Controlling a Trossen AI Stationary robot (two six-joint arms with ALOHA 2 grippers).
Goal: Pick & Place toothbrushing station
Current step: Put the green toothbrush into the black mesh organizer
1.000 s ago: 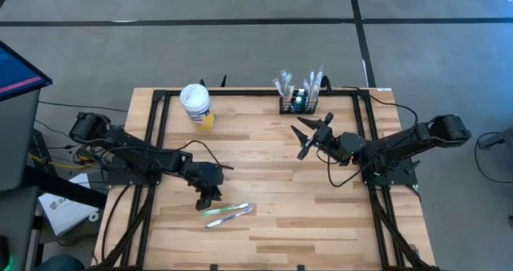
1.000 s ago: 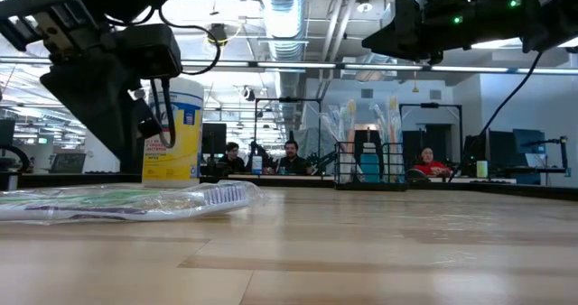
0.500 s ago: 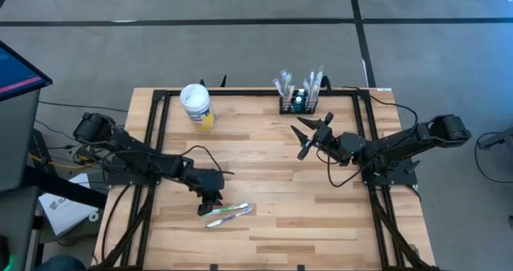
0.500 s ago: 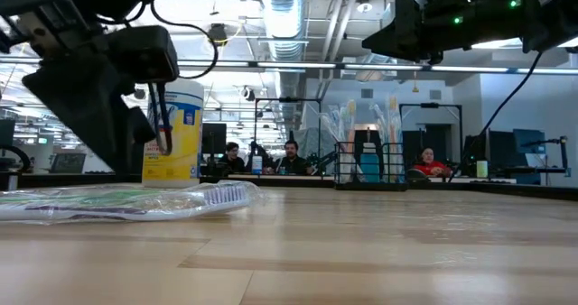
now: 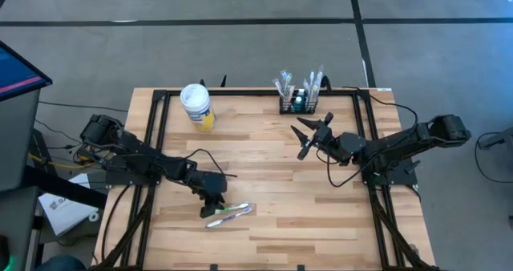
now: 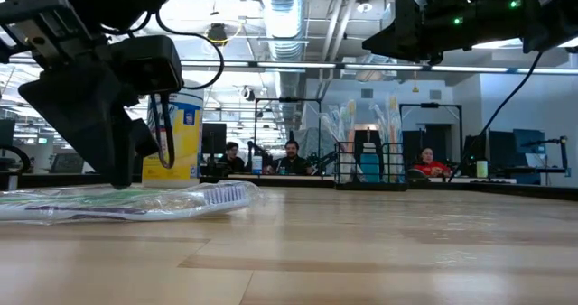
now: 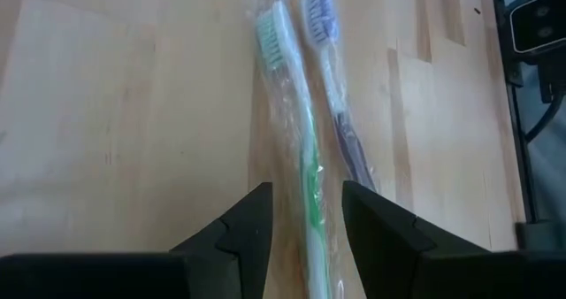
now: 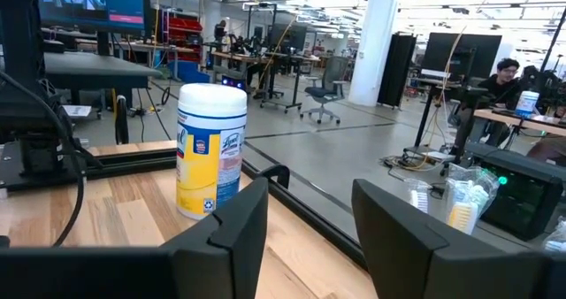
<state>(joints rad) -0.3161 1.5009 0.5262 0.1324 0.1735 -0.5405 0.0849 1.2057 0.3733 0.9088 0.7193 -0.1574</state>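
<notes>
Left wrist view: left hand (image 7: pixel 305 224) spread astride wrapped toothbrushes (image 7: pixel 305 149), ready to pinch.
Right hand (image 5: pixel 309 136): spread, empty, waiting near caddy (image 5: pixel 299 103).

Past the right tool's (image 8: pixel 309 224) parted fingers stands a white tub (image 8: pixel 210 150); perhaps wipes.

On the tabletop (image 5: pixel 272 223), the toothbrushing station (image 5: pixel 299 103) stands at the far edge, right of centre, with wrapped brushes upright in it. The round tub (image 5: pixel 196 105) stands near the far edge, to the left of it and well apart. Two toothbrushes, each in its own clear wrapper, lie flat toward the near side, left of centre. The left hand (image 5: pixel 210 208) sits over their left ends; the right hand (image 5: pixel 309 134) hangs above the tabletop just in front of the station.
</notes>
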